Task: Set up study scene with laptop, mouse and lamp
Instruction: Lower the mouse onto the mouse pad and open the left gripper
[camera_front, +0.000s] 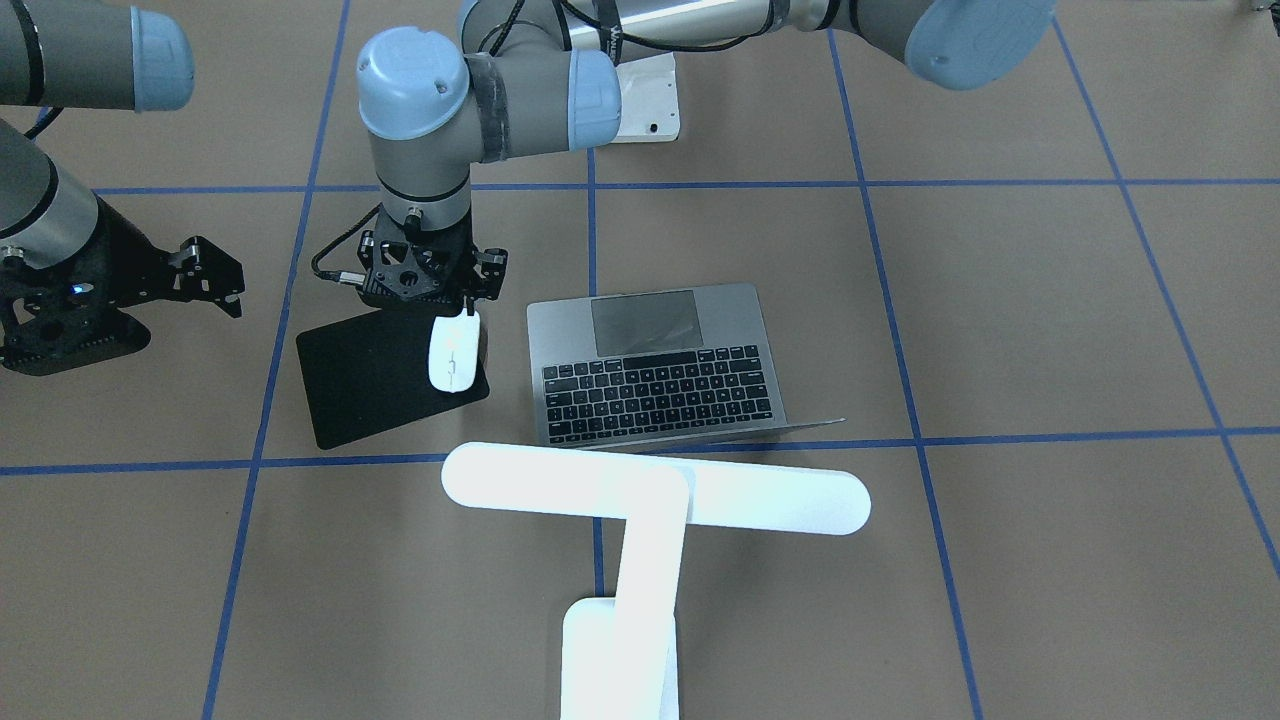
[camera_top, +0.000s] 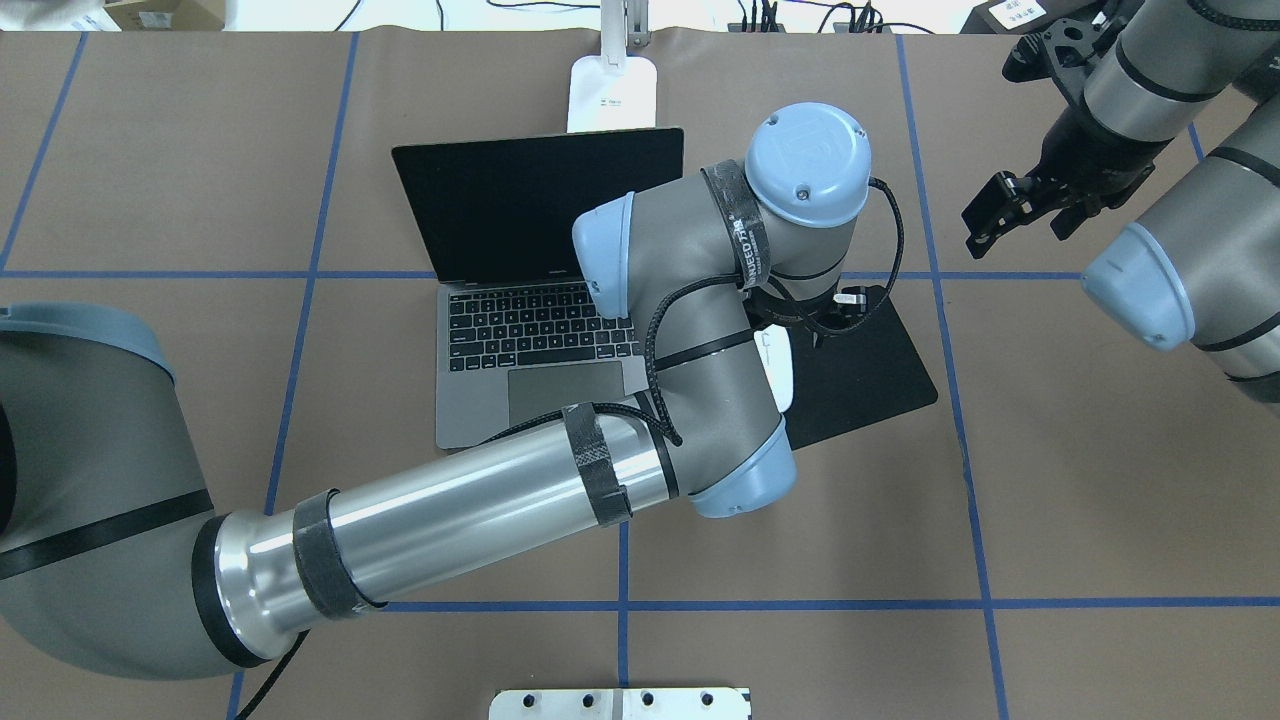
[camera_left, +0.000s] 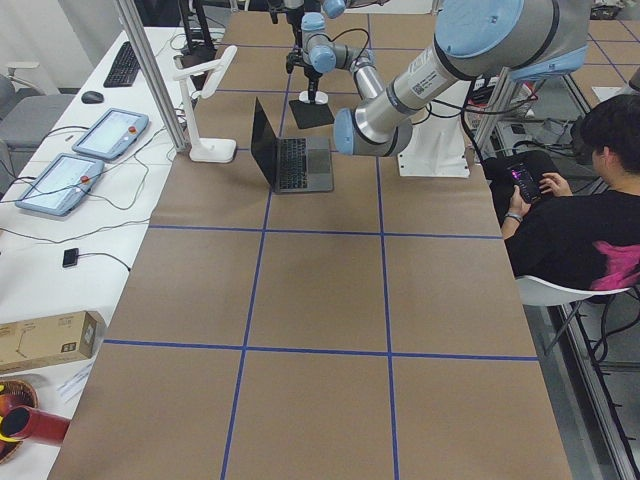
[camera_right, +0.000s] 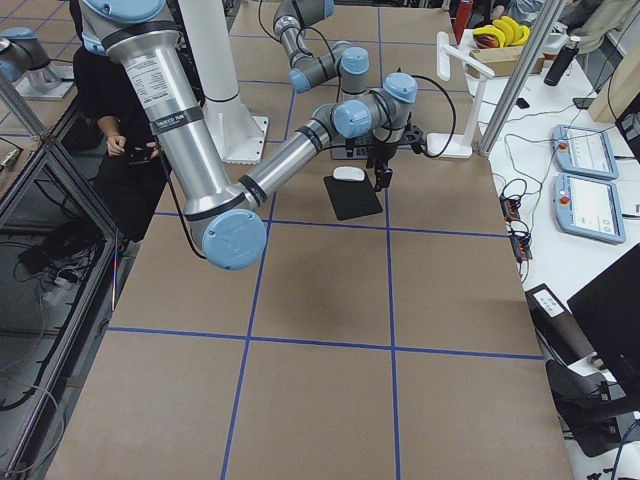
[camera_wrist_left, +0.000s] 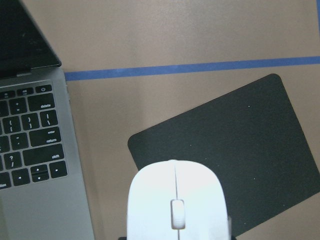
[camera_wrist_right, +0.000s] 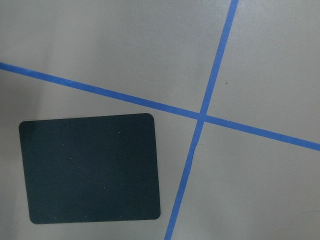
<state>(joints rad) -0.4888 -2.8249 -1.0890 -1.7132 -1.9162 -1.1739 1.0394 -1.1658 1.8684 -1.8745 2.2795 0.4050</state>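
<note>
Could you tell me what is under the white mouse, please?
The black mat lies under the mouse, at the edge beside the laptop. They do not touch.

At mid-table, the laptop (camera_front: 655, 370), open, keyboard toward the robot, screen toward the far edge. Just beyond that screen, the lamp (camera_front: 655, 490), head above and across the lid. To the laptop's right, near it, the mat (camera_front: 370, 385). Over the mat's laptop-side edge, the mouse (camera_front: 453, 352), in the left gripper (camera_front: 455, 312). Well off to the right, the right gripper (camera_top: 1020, 215).
</note>
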